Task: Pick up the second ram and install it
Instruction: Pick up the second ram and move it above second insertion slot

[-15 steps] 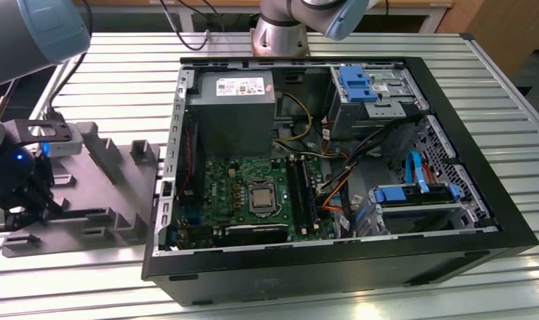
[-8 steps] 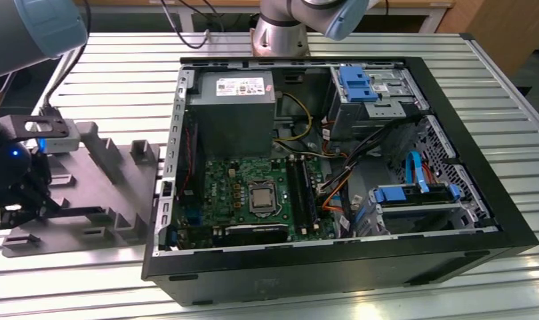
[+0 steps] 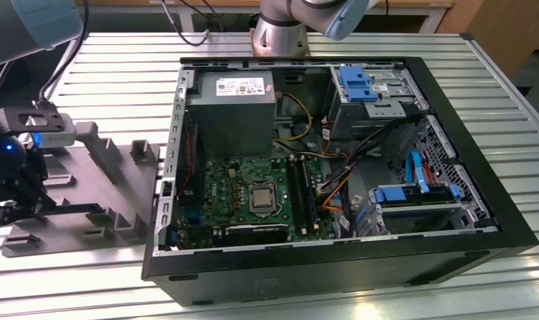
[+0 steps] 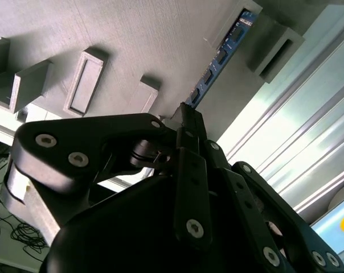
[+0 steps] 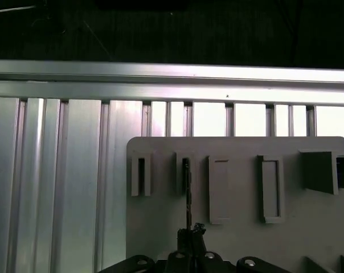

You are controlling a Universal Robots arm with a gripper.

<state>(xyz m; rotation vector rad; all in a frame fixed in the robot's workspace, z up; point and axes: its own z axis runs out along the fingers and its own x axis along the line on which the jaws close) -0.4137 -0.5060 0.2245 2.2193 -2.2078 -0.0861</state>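
**Slatted tabletop (image 3: 118, 67): the hand (image 4: 186, 116) pinches the second ram (image 4: 220, 57) at the grey holder plate (image 5: 155, 227)**

Aluminium slats carry everything. In the exterior view the hand is at the exterior view's left, over the holder plate. The picture's border cuts it off there, and it is dark, but I can make out the fingers and the stick.

In the second wrist view the hand's own black links cover a large part of the plate. The two fingertips (image 4: 190, 136) come together on the near end of the second ram, and that end is hidden between them. The rest of the stick runs away from the hand, standing on its long edge, with a row of small black chips on its face. Its far end is close to a grey upright block (image 4: 274, 42); I cannot tell if it touches.

In the first wrist view the stick is seen edge-on, a thin dark line from the fingertips to a narrow slot block (image 5: 185, 170), and its far end sits in that block.

The plate's edge lies near the tabletop's border rail (image 5: 172, 74); past the rail all is dark. On the exterior view's right the open computer case (image 3: 340, 270) is just beside the plate.

Inside the case, the long black memory slots (image 3: 298, 190) lie next to the processor socket (image 3: 262, 197), with cables close by. Whether a stick already sits in them is hard to tell. Bare slats lie open around the arm's base (image 3: 282, 33).
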